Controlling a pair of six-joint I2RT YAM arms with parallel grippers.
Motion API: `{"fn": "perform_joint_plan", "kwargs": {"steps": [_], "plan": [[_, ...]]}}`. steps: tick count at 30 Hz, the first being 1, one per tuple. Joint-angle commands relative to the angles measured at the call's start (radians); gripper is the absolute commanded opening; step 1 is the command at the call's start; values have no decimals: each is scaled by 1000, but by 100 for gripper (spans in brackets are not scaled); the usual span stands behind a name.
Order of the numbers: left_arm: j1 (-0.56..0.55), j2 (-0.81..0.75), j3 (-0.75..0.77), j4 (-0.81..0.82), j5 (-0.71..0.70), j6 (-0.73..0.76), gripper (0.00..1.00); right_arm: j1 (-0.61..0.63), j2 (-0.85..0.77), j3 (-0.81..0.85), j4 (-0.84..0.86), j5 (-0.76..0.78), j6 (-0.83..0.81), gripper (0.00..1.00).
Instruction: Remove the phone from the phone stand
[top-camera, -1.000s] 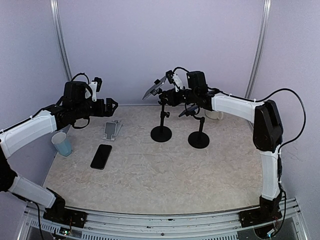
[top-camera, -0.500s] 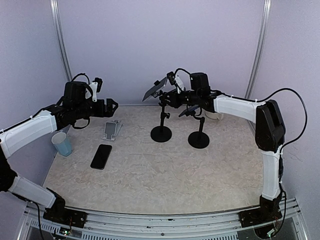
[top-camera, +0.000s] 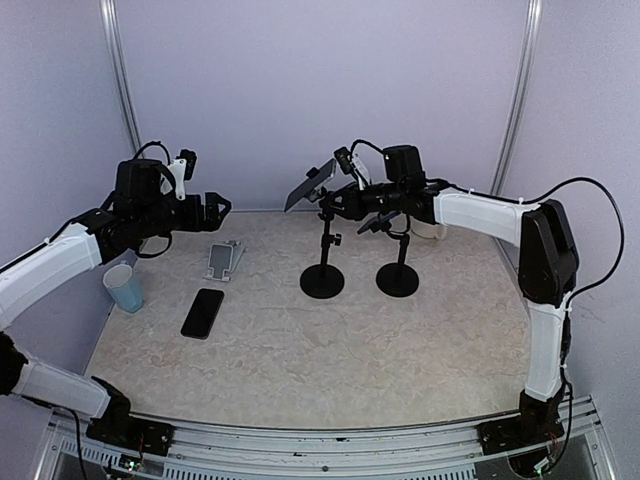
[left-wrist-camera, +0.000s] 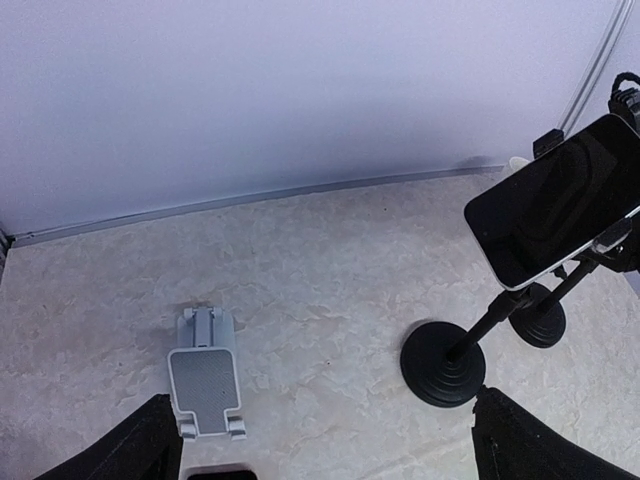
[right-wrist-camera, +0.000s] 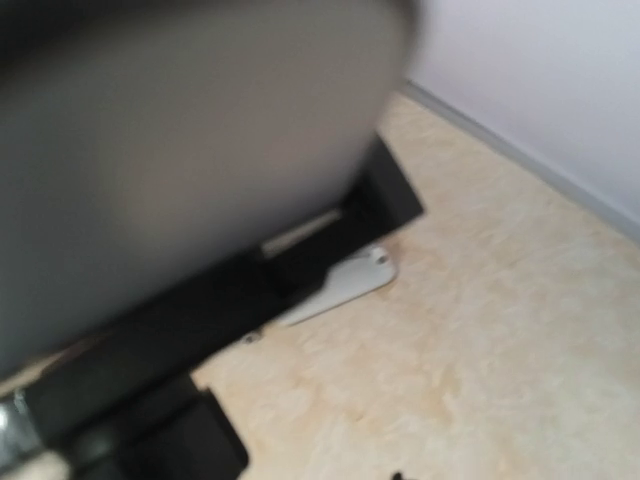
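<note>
**Phone not off the stand yet, right claw at it**

You've got the phone (top-camera: 310, 185) sitting on the head of the phone stand (top-camera: 322, 282), toward the back of the desk (top-camera: 350, 360). It's tilted, with the dark screen facing up and to the left. Your left wrist view shows the screen clearly, with the stand's small black clip on the phone's top edge.

Your right claw (top-camera: 342, 192) is reaching in from the right and is closed on the top of the stand's post, just under the phone. Your right wrist view is mostly the phone's back, close and blurred, with black bracket parts under it.

Your left claw (top-camera: 220, 206) is released, with the fingers spread wide. It hangs above the back-left part of the desk, well apart from the phone, holding nothing.

Other things on your desk:
- A second stand (top-camera: 398, 280) sits just right of the phone stand, bases apart.
- A white folding holder (top-camera: 224, 260) lies flat below the left claw.
- A second phone (top-camera: 203, 313) lies flat and dark, just in front of that holder.
- A blue cup (top-camera: 125, 288) stands upright at the left edge.
</note>
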Motion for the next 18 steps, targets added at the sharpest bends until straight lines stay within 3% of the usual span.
{"fn": "perform_joint_plan", "kwargs": {"steps": [1, 11, 18], "plan": [[-11, -38, 4, -8, 8, -17, 99, 2, -138, -14, 40, -91, 31, 2], [-86, -89, 5, 14, 79, 0, 99, 6, -383, -257, 25, -183, 22, 0], [-236, -100, 1, 21, 135, 74, 99, 6, -556, -462, 5, -257, -40, 0]]}}
